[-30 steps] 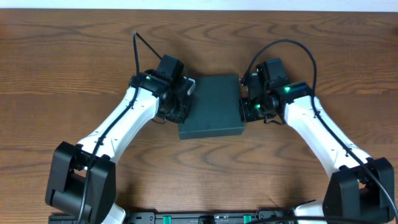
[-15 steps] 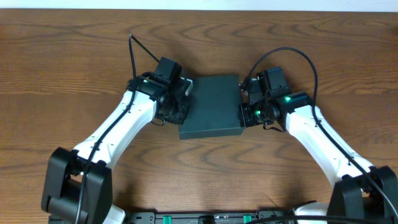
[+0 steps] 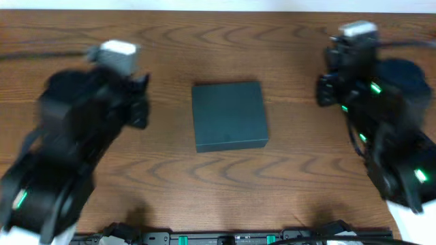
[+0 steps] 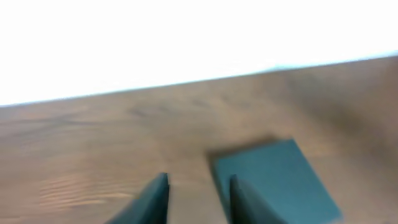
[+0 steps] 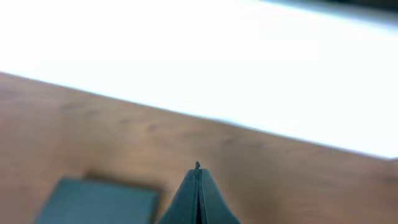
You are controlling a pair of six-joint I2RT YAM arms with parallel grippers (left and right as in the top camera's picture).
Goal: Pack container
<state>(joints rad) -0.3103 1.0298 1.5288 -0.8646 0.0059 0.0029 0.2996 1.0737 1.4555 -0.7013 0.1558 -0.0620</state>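
The dark teal-green container (image 3: 229, 116) lies shut and flat on the wooden table at the middle. It also shows in the left wrist view (image 4: 273, 177) and in the right wrist view (image 5: 99, 202). My left arm is raised high at the left, blurred, well away from the container; its gripper (image 4: 198, 186) is open and empty, with its fingertips over the table beside the container's left edge. My right arm is raised at the right, apart from the container; its gripper (image 5: 198, 169) is shut and empty.
The wooden table (image 3: 225, 184) runs to a white back edge at the top. A dark rail with green clips (image 3: 225, 238) lies along the front edge.
Both grippers were at the container's left and right sides. Both arms have now pulled back and up, away from the container. The container stays in place.
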